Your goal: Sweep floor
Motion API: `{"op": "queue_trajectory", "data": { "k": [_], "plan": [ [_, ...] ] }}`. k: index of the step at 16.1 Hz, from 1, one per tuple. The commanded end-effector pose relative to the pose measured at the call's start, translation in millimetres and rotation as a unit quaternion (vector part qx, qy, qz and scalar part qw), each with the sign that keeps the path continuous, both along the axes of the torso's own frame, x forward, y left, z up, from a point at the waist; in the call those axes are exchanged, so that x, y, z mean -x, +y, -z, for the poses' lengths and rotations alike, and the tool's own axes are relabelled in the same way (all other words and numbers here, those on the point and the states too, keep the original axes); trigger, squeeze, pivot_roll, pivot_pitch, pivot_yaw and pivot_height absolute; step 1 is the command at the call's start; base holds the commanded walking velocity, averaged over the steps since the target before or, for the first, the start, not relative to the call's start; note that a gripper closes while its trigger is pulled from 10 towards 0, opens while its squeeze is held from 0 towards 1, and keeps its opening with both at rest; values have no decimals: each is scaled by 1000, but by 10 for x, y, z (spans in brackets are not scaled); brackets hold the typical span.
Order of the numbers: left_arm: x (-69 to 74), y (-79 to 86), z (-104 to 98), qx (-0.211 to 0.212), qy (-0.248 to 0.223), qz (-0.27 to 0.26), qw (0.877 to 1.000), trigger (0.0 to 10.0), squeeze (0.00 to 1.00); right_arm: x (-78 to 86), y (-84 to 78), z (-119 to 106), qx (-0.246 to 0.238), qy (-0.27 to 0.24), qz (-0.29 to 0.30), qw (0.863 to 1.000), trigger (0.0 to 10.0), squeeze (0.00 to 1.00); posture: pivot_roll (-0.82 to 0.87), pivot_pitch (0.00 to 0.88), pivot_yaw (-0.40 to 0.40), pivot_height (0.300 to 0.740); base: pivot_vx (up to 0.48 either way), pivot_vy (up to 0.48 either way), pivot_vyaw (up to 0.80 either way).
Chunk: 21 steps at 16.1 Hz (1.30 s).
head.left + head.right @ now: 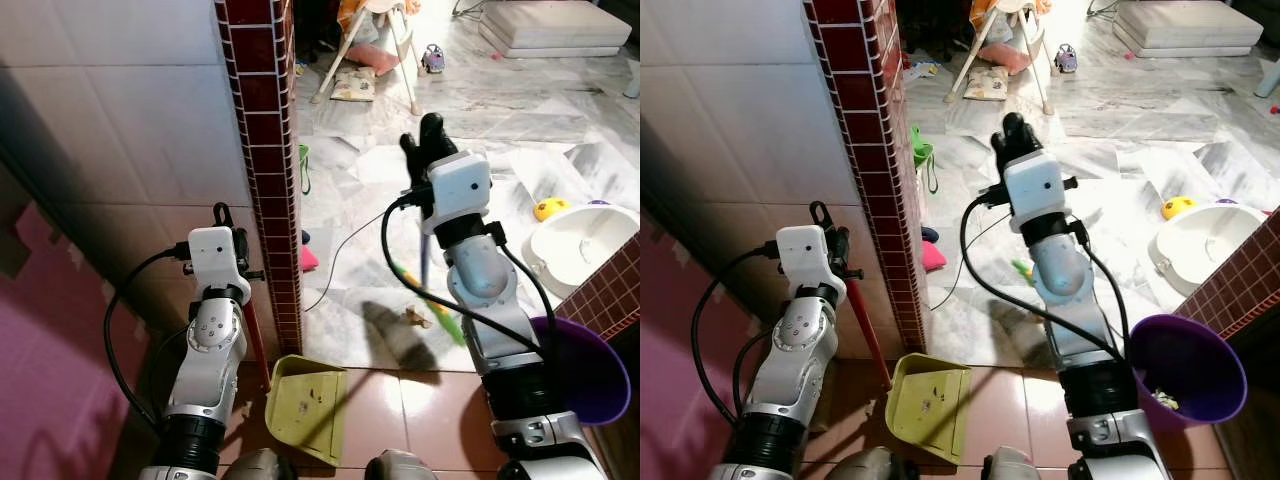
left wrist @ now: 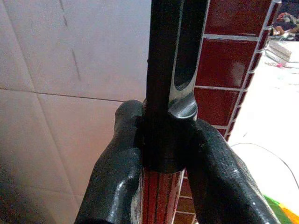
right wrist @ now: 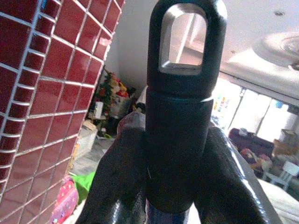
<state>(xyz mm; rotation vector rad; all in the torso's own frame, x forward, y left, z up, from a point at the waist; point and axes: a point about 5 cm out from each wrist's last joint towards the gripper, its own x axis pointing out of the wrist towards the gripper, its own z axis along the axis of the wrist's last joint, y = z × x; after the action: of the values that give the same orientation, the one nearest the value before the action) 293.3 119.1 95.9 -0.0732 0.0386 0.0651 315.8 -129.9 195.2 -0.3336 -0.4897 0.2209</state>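
My left gripper (image 1: pixel 224 216) is shut on the black top of the dustpan's red handle (image 1: pixel 257 345), close to the white wall; its fingers (image 2: pixel 117 163) clamp the black cap (image 2: pixel 163 93). The yellow-green dustpan (image 1: pixel 305 405) rests on the brown tiles by my feet, with small specks in it. Further out, my right gripper (image 1: pixel 424 140) is shut on the black cap (image 3: pixel 177 102) of the broom's blue handle (image 1: pixel 426 262). The green broom head (image 1: pixel 445 318) lies on the marble floor beside a small clump of debris (image 1: pixel 416 318).
A red-tiled pillar (image 1: pixel 265 150) stands between the arms. A purple bin (image 1: pixel 585 370) is at my right, with a white basin (image 1: pixel 580 245) and a yellow toy (image 1: pixel 550 208) beyond it. A black cable (image 1: pixel 345 250) crosses the floor. A high chair (image 1: pixel 375 40) stands farther off.
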Motion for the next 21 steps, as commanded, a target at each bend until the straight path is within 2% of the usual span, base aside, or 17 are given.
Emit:
{"op": "queue_trajectory", "data": {
  "k": [1, 4, 7, 9, 10, 12, 13, 14, 15, 16, 17, 18, 21],
  "plan": [
    [-31, -89, -96, 17, -19, 1, 1000, 10000, 0, 65, 16, -122, 3, -37, -25, 999, 10000, 0, -105, 0, 59, 740, 0, -480, 0],
    [-55, 24, -160, 4, -33, -4, 999, 10000, 0, 177, -90, 131, -41, 24, -33, 998, 10000, 0, -95, 0, 73, 740, 0, -480, 0],
    [-101, 112, -185, -12, -42, -14, 999, 10000, 0, 227, -78, 216, -33, 33, -42, 998, 10000, 0, -99, 0, 71, 740, 0, -480, 0],
    [-109, 171, -192, -13, -42, -41, 998, 10000, 0, 241, -77, 252, -31, 42, -49, 997, 10000, 0, -99, 0, 68, 740, 0, -184, 0],
    [-95, 224, -217, -38, -62, -67, 995, 10000, 0, 257, -96, 286, -37, 51, -54, 997, 10000, 0, -97, 0, 62, 740, 0, 0, 0],
    [-65, 433, -182, -102, -47, -163, 980, 10000, 0, 283, -148, 357, -71, 85, -63, 992, 10000, 0, -93, 0, 55, 740, 0, 0, 0],
    [-35, 522, -154, -117, -42, -194, 973, 10000, 0, 289, -162, 376, -82, 96, -66, 990, 10000, 0, -95, 0, 51, 740, 0, 0, 0],
    [11, 645, -95, -135, -23, -255, 957, 10000, 0, 289, -167, 375, -87, 102, -70, 989, 10000, 0, -95, 0, 46, 740, 0, 0, 0],
    [26, 697, -75, -141, -19, -282, 949, 10000, 0, 280, -157, 358, -88, 100, -72, 988, 10000, 0, -95, 0, 43, 740, 0, 0, 0],
    [26, 698, -42, -89, -18, -286, 954, 10000, 0, 274, -148, 337, -80, 94, -75, 990, 10000, 0, -96, 0, 37, 740, 0, 0, 0],
    [13, 680, -49, -81, -22, -289, 954, 10000, 0, 275, -142, 324, -79, 93, -78, 989, 10000, 0, -96, 0, 33, 740, 0, 0, 0],
    [-19, 653, -67, -84, -35, -298, 950, 10000, 0, 267, -136, 274, -79, 88, -84, 989, 10000, 0, -99, 0, 27, 740, 0, 0, 0],
    [-70, 565, -44, -92, -31, -294, 951, 10000, 0, 206, -161, 82, -83, 68, -86, 990, 10000, 0, -110, 0, 26, 740, 0, 0, 0]
  ]
}}
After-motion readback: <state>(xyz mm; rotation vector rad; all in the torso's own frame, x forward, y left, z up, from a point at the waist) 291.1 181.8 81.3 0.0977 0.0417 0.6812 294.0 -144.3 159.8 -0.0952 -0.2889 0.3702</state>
